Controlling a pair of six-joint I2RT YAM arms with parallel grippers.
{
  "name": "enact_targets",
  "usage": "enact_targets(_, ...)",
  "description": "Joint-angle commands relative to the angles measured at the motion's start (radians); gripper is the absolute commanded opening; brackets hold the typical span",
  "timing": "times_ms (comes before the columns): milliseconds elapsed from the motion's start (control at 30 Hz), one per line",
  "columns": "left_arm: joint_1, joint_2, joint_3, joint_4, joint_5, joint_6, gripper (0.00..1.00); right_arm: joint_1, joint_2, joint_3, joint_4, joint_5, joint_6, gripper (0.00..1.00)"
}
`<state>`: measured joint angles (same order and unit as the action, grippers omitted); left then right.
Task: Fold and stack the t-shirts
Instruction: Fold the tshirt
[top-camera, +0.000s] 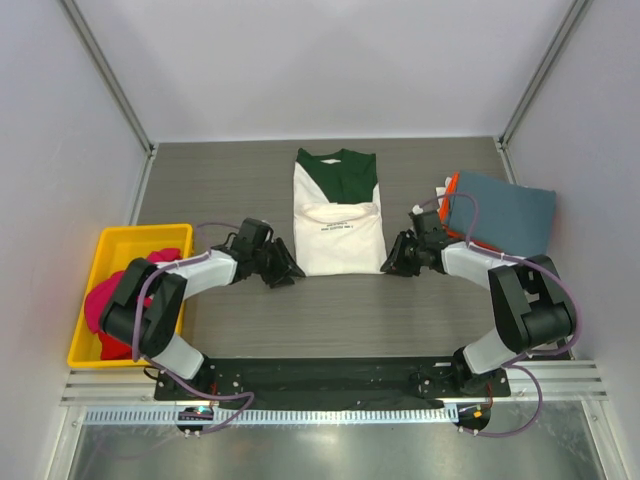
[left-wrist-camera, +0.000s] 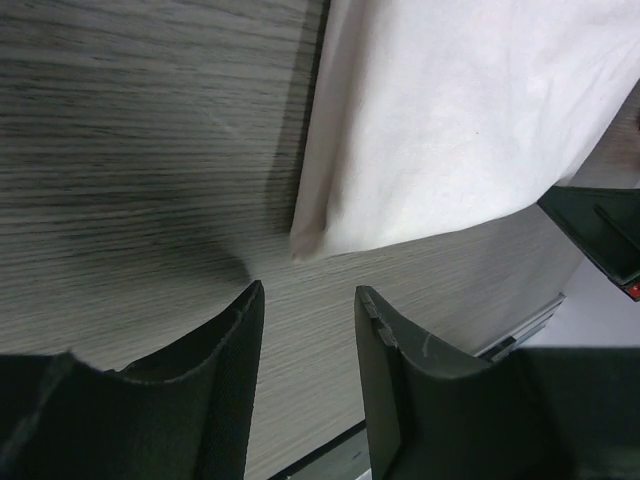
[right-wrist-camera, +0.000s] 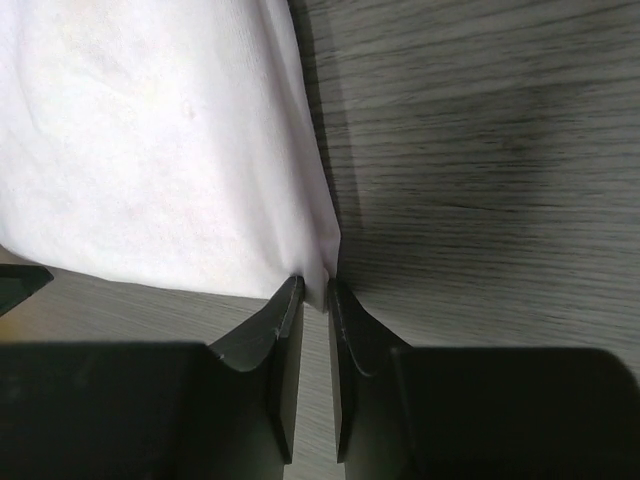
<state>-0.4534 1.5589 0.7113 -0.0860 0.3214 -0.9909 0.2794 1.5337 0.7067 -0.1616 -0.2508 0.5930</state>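
Cream-white t-shirt (top-camera: 340, 225) flat at the middle of the table (top-camera: 220, 180), dark green collar end away from the arms. Sides tucked in to a narrow oblong, a cross-fold showing about halfway up.

Right gripper (top-camera: 400, 258) down at the near right hem corner. In its wrist view, fingers (right-wrist-camera: 270, 340) pressed almost together, the cloth corner nipped between the tips.

Left gripper (top-camera: 283, 268) low at the near left corner, fingers (left-wrist-camera: 220, 350) partly open. Corner lying just ahead of the tips, not yet between them, so nothing held on that side.

Over on the right, slate-blue shirt (top-camera: 505, 212) folded on top of an orange one (top-camera: 452, 185): two done and stacked, by the look of it. Red shirt (top-camera: 105, 305) bunched in the yellow bin (top-camera: 115, 240) at the left, not folded.

Roughly halfway, then. Left corner to be caught, hem to be carried up toward the collar, the folded shirt onto the stack. Red one after that.
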Motion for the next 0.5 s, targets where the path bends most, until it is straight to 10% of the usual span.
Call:
enact_targets(0, -0.004, 0.007, -0.01, 0.049, -0.01, -0.005, 0.42, -0.002, 0.003, -0.027, 0.04, 0.001, 0.005, 0.22)
enact_targets(467, -0.004, 0.108, 0.011, 0.126, -0.041, -0.035, 0.39, 0.0, -0.015, -0.036, 0.066, -0.013, 0.022, 0.13)
